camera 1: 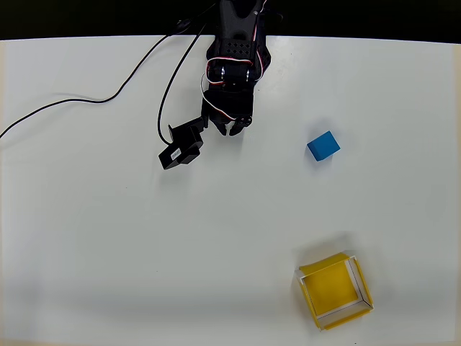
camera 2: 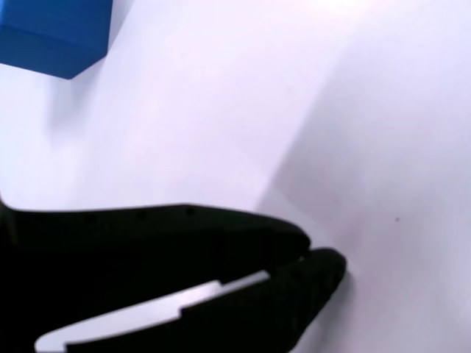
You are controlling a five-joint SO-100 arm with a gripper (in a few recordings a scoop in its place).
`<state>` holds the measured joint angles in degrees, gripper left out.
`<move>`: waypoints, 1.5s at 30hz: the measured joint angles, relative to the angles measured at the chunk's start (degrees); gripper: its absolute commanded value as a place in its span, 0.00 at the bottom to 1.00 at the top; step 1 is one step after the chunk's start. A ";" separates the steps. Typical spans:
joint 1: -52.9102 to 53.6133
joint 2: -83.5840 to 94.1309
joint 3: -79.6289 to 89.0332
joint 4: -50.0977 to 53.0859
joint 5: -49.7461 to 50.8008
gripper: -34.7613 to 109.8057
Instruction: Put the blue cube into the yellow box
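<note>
Overhead view: the black arm [camera 1: 234, 65] reaches in from the far edge of the white desk [camera 1: 108, 252], a little left of the middle. Red and white wires loop over its upper body. Its jaws [camera 1: 229, 128] point toward the near side and hang over bare desk; the two tips sit close together with nothing between them. A black boxy part, the wrist camera [camera 1: 181, 149], sticks out to the left of the jaws. Two black cables [camera 1: 137, 68] trail from the arm across the far-left part of the desk, one running off the left edge.

The cube [camera 1: 323, 145] lies on the desk to the right of the jaws, well apart from them, turned a little so its edges are not square to the desk's sides. Nothing touches it. The box [camera 1: 336, 290] stands near the front edge on the right, well apart from the cube and nearer than it. It is also rotated slightly, its open top faces up, and its yellow floor is bare. Pale rims show along its right and near walls.

Wrist view: the jaws [camera 2: 313, 259] fill the lower left as two black fingers [camera 2: 221, 228], their tips meeting with no gap seen, so they are closed on nothing. A pale strip runs along the lower finger. The white desk [camera 2: 353, 110] lies beyond. A corner of the cube [camera 2: 55, 33] shows at the top left edge, apart from the jaws.
</note>
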<state>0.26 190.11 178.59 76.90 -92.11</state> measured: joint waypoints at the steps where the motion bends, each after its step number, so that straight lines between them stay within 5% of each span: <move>1: 0.00 0.00 0.00 0.00 0.35 0.24; 11: -0.97 0.00 0.00 0.00 1.23 0.26; 19: -4.75 -5.71 -2.46 -3.43 -0.79 0.37; 26: -13.80 -21.62 -20.74 -6.15 4.66 0.49; 35: -31.11 -41.84 -48.52 -3.16 13.89 0.49; 45: -41.22 -61.00 -58.10 -3.43 17.58 0.60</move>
<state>-40.96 129.11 120.50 73.48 -74.53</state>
